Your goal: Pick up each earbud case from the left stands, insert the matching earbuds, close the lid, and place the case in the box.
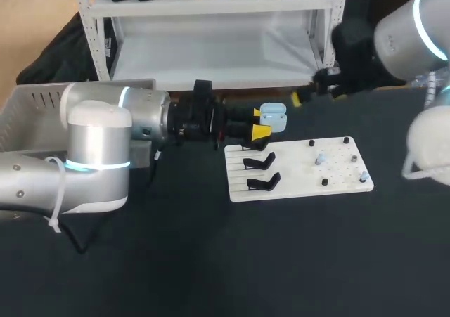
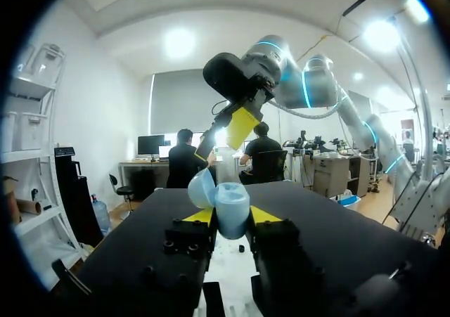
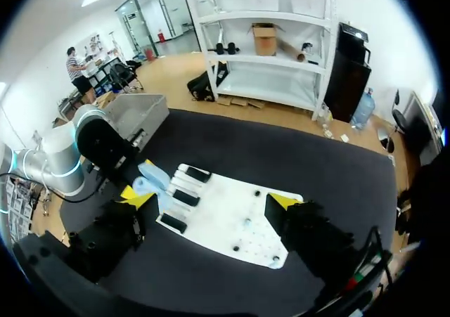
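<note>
Left jaws gripping case (image 1: 273,117), lid open; right jaws gaping wide, empty.
Case is sitting pinched between the left jaws' tips, with the board (image 1: 337,173) lying under them. The right jaws are hovering ahead of it, so the right arm is probably sitting nearer for earbud insertion.

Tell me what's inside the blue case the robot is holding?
The earbud case sits between the left end effector's fingers with its lid open. No view shows clearly into it, so whether earbuds are inside cannot be seen.
</note>
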Tool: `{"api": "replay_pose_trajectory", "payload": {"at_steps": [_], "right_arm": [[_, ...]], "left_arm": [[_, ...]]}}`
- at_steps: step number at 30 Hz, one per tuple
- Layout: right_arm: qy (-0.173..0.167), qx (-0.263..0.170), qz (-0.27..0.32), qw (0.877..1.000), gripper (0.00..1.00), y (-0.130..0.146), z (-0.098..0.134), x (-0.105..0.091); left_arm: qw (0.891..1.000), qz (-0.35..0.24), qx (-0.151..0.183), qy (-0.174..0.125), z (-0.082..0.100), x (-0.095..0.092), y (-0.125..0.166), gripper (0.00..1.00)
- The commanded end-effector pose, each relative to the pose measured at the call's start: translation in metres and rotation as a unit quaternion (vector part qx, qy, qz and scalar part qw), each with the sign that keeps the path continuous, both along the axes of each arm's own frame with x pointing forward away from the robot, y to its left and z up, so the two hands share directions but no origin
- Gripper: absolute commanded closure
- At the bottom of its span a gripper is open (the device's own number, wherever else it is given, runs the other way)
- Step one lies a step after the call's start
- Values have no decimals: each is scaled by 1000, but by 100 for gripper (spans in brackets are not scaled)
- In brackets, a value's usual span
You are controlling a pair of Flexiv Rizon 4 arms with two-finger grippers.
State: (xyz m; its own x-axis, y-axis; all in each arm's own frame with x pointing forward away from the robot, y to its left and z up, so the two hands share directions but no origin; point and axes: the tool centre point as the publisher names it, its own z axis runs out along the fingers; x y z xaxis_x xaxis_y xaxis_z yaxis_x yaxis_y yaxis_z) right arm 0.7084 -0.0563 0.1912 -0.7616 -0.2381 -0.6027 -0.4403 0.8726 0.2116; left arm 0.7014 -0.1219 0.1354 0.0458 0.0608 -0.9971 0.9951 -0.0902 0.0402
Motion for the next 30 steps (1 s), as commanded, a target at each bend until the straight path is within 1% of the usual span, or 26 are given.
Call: {"api": "replay_pose_trajectory", "payload": {"at_steps": [1, 8, 13, 15, 19, 22, 25, 27, 28, 29, 30], "right_arm": [[-22, -54, -66, 996, 0, -35, 8, -32], [10, -98, -98, 990, 0, -65, -17, -53], [27, -143, -111, 983, 0, -82, -40, -69], [36, -159, -112, 980, 0, -86, -48, -77], [51, -188, -110, 975, 0, -94, -66, -85], [67, -201, -106, 972, 3, -95, -78, -91], [78, -208, -101, 970, 9, -94, -88, -94], [82, -212, -97, 969, 18, -92, -94, -94], [84, -213, -95, 969, 19, -90, -96, -94], [88, -214, -92, 969, 26, -89, -98, -94], [89, -217, -90, 968, 31, -88, -101, -93]], "left_arm": [[1000, 0, -1, -1, -1, 1, 0, 100], [1000, 0, -1, -1, -1, 1, 0, 100], [1000, 0, -1, -1, -1, 1, 0, 100], [1000, 0, -1, -1, -1, 1, 0, 100], [1000, 0, -1, -1, -1, 1, 0, 100], [1000, 0, -1, -1, -1, 1, 0, 100], [1000, 0, -1, -1, -1, 1, 0, 100], [1000, 0, -1, -1, -1, 1, 0, 100], [1000, 0, -1, -1, -1, 1, 0, 100], [1000, 0, -1, -1, -1, 1, 0, 100], [1000, 0, -1, -1, -1, 1, 0, 100]]}}
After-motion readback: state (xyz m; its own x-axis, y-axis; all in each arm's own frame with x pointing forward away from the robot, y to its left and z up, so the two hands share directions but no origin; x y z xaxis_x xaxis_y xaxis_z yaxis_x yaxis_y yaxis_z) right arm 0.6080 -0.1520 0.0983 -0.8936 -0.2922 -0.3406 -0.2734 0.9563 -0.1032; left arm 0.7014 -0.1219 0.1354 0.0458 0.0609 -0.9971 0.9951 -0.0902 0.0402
